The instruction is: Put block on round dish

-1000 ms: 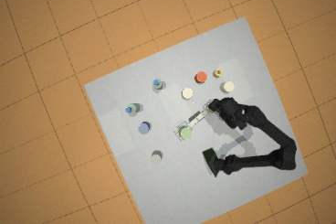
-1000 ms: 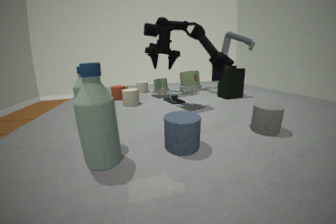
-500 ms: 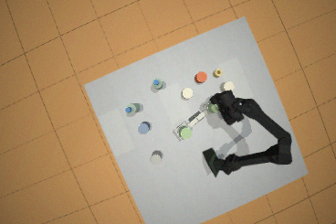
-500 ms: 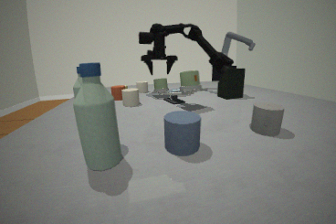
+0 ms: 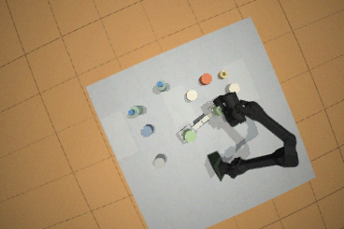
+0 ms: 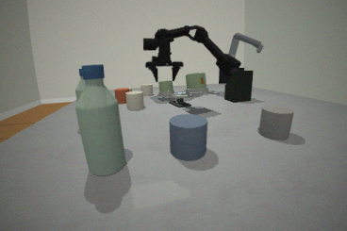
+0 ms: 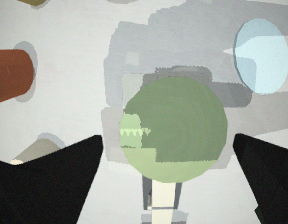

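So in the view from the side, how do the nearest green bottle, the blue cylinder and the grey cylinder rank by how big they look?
Largest to smallest as they look:
1. Green bottle, though it is nearest the camera.
2. Blue cylinder.
3. Grey cylinder, only slightly smaller-looking and farther off, so the last two are unsure.

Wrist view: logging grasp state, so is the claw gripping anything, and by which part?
Nothing is held. The claw stands wide open above the pale green round cup on the balance, its fingers apart from the cup's sides.

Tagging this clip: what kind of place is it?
Likely a bare test room: a grey mat on orange tiled floor, plain walls, cups, bottles and cylinders spread around one arm.
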